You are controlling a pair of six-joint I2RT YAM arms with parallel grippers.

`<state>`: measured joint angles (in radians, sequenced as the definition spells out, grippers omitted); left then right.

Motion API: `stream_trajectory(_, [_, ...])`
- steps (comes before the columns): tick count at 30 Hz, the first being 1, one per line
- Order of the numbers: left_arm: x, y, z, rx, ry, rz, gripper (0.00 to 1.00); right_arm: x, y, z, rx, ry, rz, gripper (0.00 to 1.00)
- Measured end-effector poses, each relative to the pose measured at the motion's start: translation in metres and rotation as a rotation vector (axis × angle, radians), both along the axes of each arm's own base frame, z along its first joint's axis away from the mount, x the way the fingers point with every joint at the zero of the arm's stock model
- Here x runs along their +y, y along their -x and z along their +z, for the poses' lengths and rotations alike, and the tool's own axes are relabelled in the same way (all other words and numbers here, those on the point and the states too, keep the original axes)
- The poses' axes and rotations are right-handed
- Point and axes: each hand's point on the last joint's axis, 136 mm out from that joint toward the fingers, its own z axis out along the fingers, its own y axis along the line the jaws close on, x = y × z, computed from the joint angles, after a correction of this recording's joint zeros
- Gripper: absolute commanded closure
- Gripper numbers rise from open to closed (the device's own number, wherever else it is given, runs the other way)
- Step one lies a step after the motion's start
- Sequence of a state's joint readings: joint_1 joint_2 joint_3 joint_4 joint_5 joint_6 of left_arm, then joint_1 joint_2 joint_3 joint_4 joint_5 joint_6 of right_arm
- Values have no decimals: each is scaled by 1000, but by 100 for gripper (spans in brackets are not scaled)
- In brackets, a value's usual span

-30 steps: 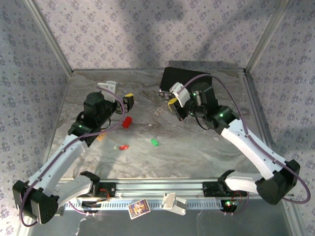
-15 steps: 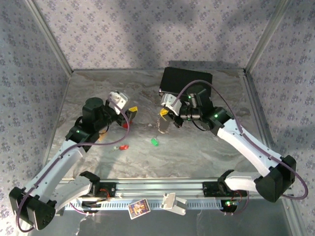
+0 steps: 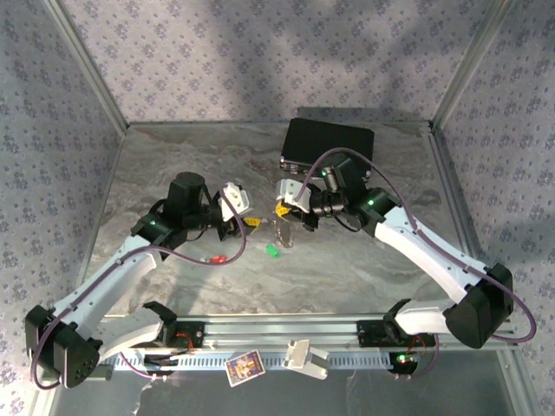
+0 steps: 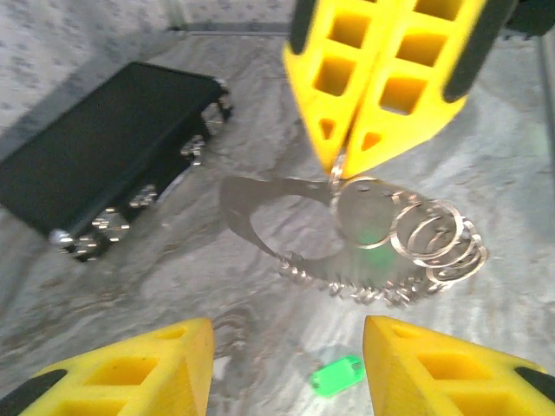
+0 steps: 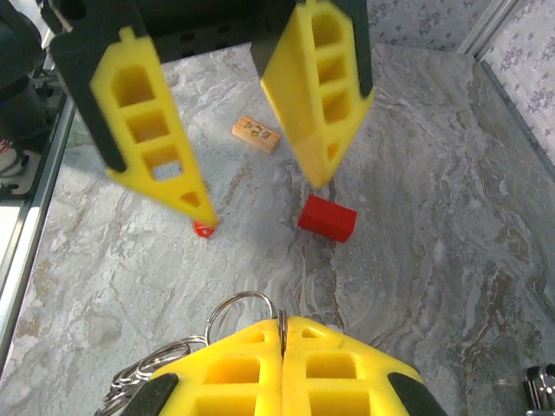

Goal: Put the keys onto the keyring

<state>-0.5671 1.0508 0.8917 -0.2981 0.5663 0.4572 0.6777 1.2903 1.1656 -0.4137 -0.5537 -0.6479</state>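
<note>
Narrowing from wide and gripping nothing, the left gripper [image 5: 260,198] is swinging in from the table's left side to face the right gripper [image 4: 342,160]. That one is pressing its fingers shut on the keyring [image 4: 236,206] and carrying it away from the black case [image 3: 329,143] at the far edge, toward the table's middle. The green key [image 4: 336,375] is lying below them and the red key [image 3: 217,258] nearer the near-left; no threading is happening yet, I judge. The fingertips are crowding each other, the red block [image 5: 327,217] is sitting close by, and open marble is lying toward the near edge.
</note>
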Motion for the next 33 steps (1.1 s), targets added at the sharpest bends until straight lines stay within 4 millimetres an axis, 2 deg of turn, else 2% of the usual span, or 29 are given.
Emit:
stream_trajectory(7, [-11,11,3,204,121,11,44,6,9,-9,-20,18,39,100])
stream_trajectory(12, [-12,19,-4,358,183,41,47,9,14,-13,-27,27,58,100])
stream_trajectory(16, [-13,24,-9,415,197,40,48,12,17,-11,-39,24,74,100])
stream_trajectory(21, [-12,32,-9,394,198,3,43,15,21,-11,-45,25,88,100])
stream_trajectory(24, [-9,39,-1,331,197,-34,39,15,22,-12,-51,29,95,100])
stream_trajectory(28, [-3,48,6,227,185,-76,40,16,26,-13,-52,36,109,100])
stream_trajectory(33, [-3,49,-4,166,142,-116,41,19,31,-14,-51,39,127,100])
